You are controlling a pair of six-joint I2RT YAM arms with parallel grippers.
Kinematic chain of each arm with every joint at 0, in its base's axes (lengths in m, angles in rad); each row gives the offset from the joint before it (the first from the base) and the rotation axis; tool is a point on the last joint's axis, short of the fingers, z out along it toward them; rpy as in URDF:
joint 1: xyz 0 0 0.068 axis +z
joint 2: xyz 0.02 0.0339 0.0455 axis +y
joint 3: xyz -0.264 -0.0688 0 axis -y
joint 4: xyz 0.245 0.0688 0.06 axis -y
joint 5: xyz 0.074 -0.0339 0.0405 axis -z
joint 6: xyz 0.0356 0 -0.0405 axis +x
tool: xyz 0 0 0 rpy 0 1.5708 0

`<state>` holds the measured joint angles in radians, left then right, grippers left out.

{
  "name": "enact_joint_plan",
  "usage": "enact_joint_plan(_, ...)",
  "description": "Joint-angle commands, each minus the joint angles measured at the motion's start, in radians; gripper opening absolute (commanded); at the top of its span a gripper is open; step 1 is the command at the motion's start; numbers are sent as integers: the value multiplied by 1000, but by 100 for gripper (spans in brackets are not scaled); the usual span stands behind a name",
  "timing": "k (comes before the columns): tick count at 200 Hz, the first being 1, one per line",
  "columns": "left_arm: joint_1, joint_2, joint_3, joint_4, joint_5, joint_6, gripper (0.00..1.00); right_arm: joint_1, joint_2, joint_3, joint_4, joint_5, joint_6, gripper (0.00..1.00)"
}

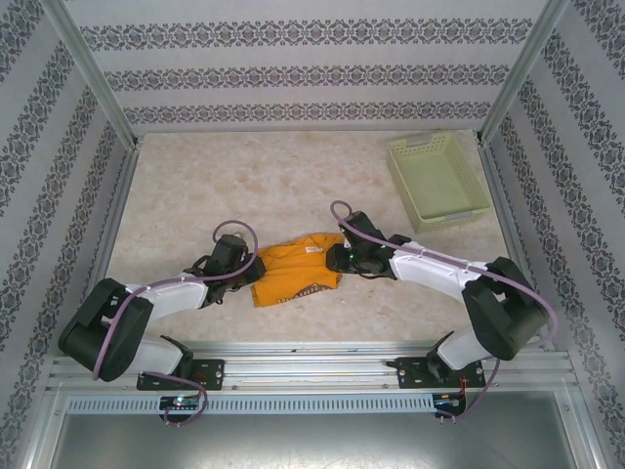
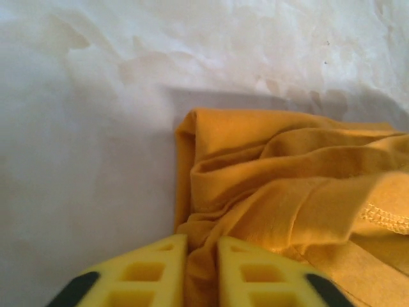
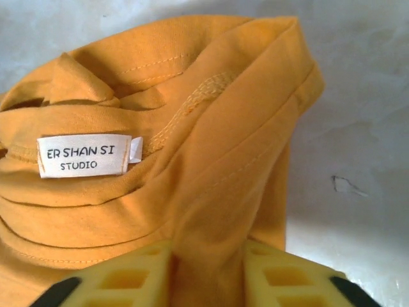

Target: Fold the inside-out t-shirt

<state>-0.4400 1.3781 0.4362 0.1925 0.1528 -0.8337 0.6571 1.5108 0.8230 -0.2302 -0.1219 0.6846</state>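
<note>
T-shirt (image 1: 293, 272) orange-yellow, white label (image 3: 84, 155); basket (image 1: 437, 181) pale green; table (image 1: 244, 176) cream, mottled; walls (image 1: 293, 59) white, grey floral bands.

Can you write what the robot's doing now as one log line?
left gripper: pinching t-shirt | right gripper: pinching t-shirt | t-shirt: bunched on table, label showing | basket: far right corner

Overhead faces down; wrist views close (sharing t-shirt (image 1: 293, 271)).

Upper left, top centre: marbled beige bench (image 1: 244, 176) open. Upper right: pale green slotted plastic basket (image 1: 437, 182) blocks. Centre: crumpled orange-yellow cloth t-shirt (image 1: 293, 269), left arm (image 1: 181, 291) and right arm (image 1: 435, 264) tight against either side.
</note>
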Motion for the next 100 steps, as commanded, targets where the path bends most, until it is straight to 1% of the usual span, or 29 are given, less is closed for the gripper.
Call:
enact_joint_plan(1, 40, 26, 25, 56, 12, 18, 9, -1, 41, 69, -37, 109, -38, 20)
enact_joint_plan(18, 63, 36, 35, 49, 15, 32, 0, 0, 72, 106, -83, 162, -63, 12)
enact_joint_plan(38, 79, 26, 56, 16, 28, 55, 0, 11, 89, 138, -148, 214, -92, 9)
enact_joint_plan(57, 80, -29, 69, -37, 25, 66, 0, 18, 58, 139, -181, 242, -117, 9)
enact_joint_plan(62, 80, -49, 71, -53, 29, 69, 0, 19, 46, 136, -186, 244, -122, 10)
enact_joint_plan(68, 81, -73, 77, -85, 30, 71, 0, 20, 28, 133, -191, 245, -129, 15)
enact_joint_plan(75, 79, -107, 85, -135, 28, 72, 8, 22, 11, 128, -194, 245, -129, 19)
enact_joint_plan(83, 78, -143, 99, -216, 18, 63, 23, 22, -12, 121, -191, 236, -124, 26)
enact_joint_plan(87, 77, -164, 107, -264, 9, 55, 29, 22, -20, 116, -188, 227, -121, 29)
enact_joint_plan(100, 63, -227, 119, -421, -38, 11, 37, 22, -38, 107, -179, 192, -108, 42)
